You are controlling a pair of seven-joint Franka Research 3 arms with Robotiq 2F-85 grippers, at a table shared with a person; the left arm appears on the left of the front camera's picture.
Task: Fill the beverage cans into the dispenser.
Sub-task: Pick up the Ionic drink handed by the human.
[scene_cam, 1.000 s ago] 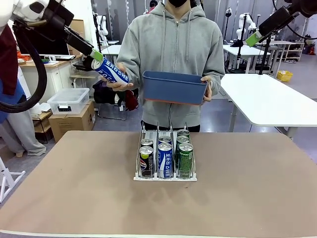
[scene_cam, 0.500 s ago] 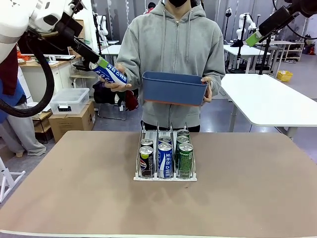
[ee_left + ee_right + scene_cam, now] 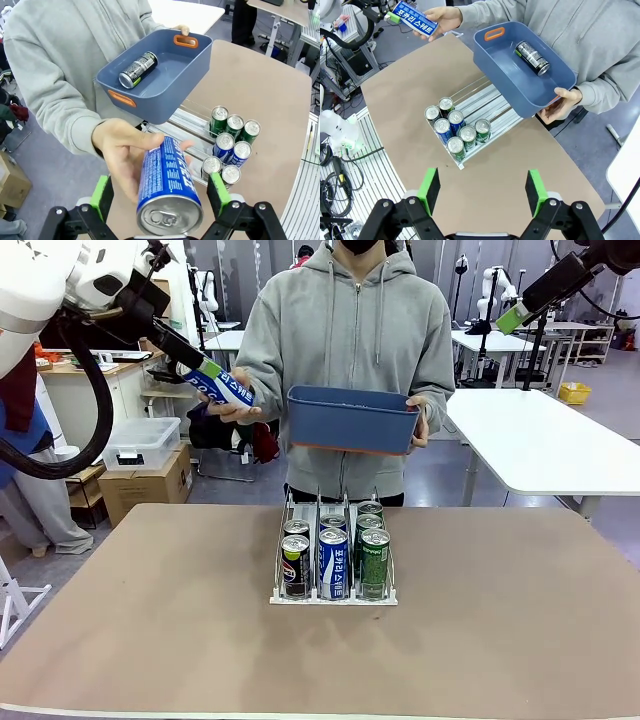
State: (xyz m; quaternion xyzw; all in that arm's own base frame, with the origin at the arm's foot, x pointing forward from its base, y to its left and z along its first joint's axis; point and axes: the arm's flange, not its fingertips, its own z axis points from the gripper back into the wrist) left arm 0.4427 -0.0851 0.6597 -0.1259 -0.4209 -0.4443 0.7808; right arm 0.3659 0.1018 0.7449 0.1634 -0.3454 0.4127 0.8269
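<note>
Left end effector was wide open w/ its green pads on either side of the Pocari can. There were gaps on both sides afaict, so nothing was gripped yet. What changed over the last sec: that arm pushed in a bit further, so the pads went from hanging by the can's top rim to straddling its upper end. Jaws stayed the same width and the can barely moved. Imo the handover was lined up and only the squeeze was missing. Can was up in the air, lying in the person's hand, well above the worktop and left of the blue bin. Its long axis was tilted, w/ the silver pull-tab end pointing up at the end effector and the base down toward the person. Further out, the dispenser held seven cans, and one black can lay in the bin. Right end effector hung high, wide open, holding nothing, and hadn't budged.
</note>
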